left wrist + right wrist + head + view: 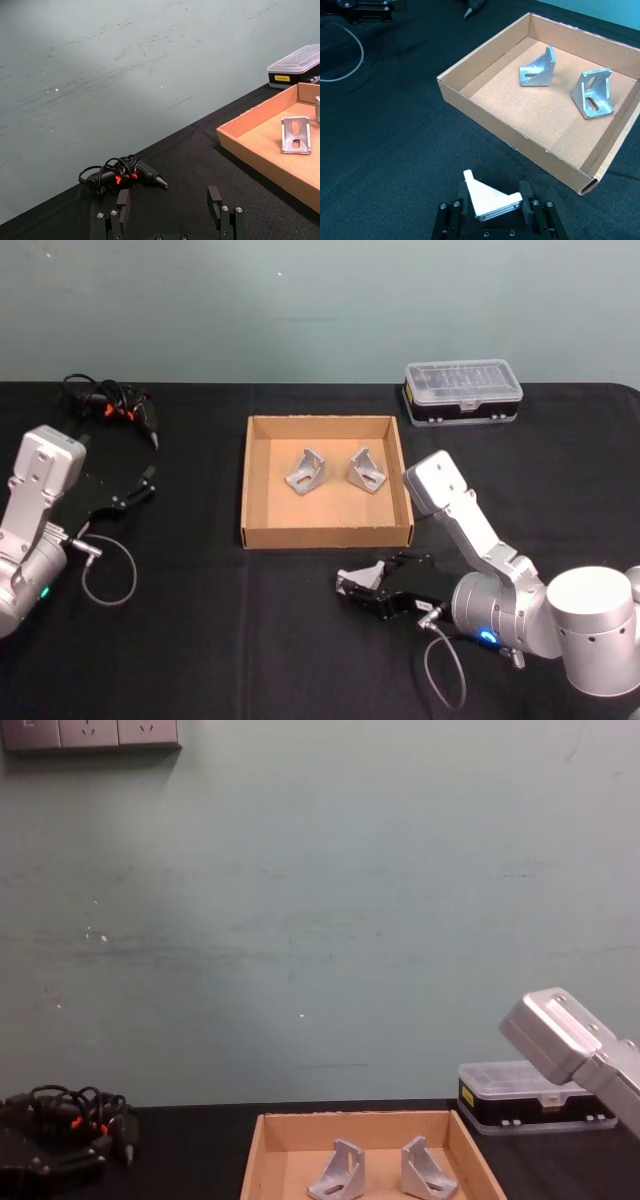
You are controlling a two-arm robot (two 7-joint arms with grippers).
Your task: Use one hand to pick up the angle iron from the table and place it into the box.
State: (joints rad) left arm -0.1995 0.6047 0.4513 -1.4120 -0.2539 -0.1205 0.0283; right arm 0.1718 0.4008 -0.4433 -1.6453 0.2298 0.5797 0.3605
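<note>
From the head view: right gripper [357, 590] low over the black table [200, 640], just in front of the near wall of the tan cardboard box [326, 536], fingers pointing left, clamped on something small and hard to make out there; two angle irons already inside the box, one to the left [304, 471] and one to the right [367, 470], apart from each other; left gripper [140, 487] parked well to the left of the box, near a coiled grey cable [108, 575], beyond it a black tool with orange marks [118, 406]; a black case with clear lid [462, 392] behind the box's far right corner. From the left wrist view: left gripper [170, 207] spread wide and holding nothing, pointing at the black tool [125, 175], box corner [260, 150] off to one side. From the right wrist view: right gripper [492, 202] clenched on a third angle iron [487, 196], pale and triangular, pinched between the fingers, with the box wall [515, 142] ahead and the two placed brackets beyond. From the chest view: box [372, 1122] seen from the side with both brackets standing in it, right arm's grey link [570, 1040] at the right edge. Judged as the carry step, grasp made, placing not yet done. Next move calls for lifting clear of the near wall, travelling forward over a bare patch of the box floor, avoiding the two brackets, lowering, then releasing.
</note>
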